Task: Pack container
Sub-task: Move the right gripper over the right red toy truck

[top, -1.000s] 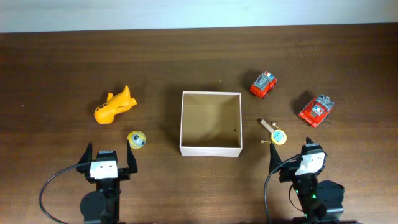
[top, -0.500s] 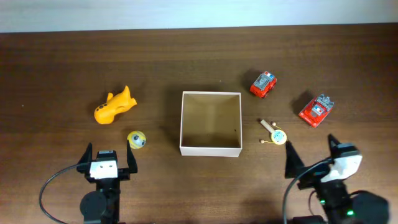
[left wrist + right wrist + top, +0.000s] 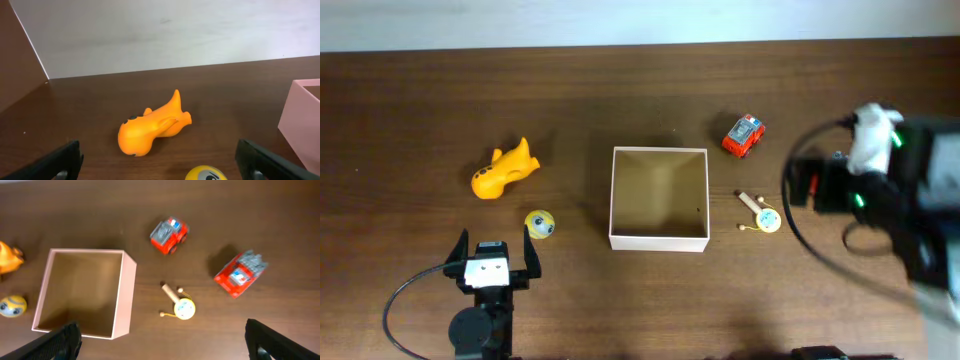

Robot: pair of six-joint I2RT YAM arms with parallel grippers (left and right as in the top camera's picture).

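The container, a square open box with white walls and a tan inside, stands empty at the table's middle; it also shows in the right wrist view and at the edge of the left wrist view. My left gripper is open and empty at the front left, facing a yellow ball and an orange toy. My right gripper is open, empty and raised high over the right side. Its blurred arm hides the red truck in the overhead view.
A red car sits right of the container's far corner, a small drum toy beside its right wall. The right wrist view shows the red truck, car, drum toy and ball. The orange toy and ball lie before the left gripper.
My right arm has lifted from the table's front edge and swung up and back over the right side, covering the red truck from above. The left arm has not moved.
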